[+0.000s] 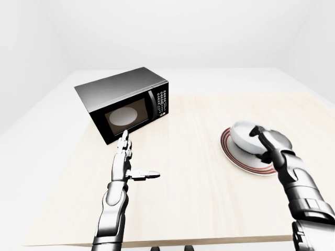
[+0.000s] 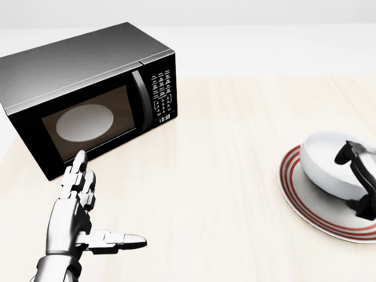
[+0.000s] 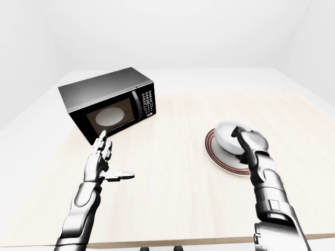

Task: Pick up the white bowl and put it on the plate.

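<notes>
— Lots of bare table [image 2: 223,176] lies between the left hand [image 2: 76,217] and the right hand [image 2: 358,176]?
— Yes. Left fingers are spread, just below the microwave [image 2: 88,94]. Right fingers are at the white bowl [image 2: 329,164], sitting in the red-ringed plate [image 2: 299,194].

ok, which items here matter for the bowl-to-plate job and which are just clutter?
Job items:
white bowl, sitting on the plate
plate with the red rings
right hand, fingers at the bowl's rim; whether they grip it is unclear

Lying about:
microwave, door shut, at the left of the head view
left hand, open, holding nothing, over the table
</notes>
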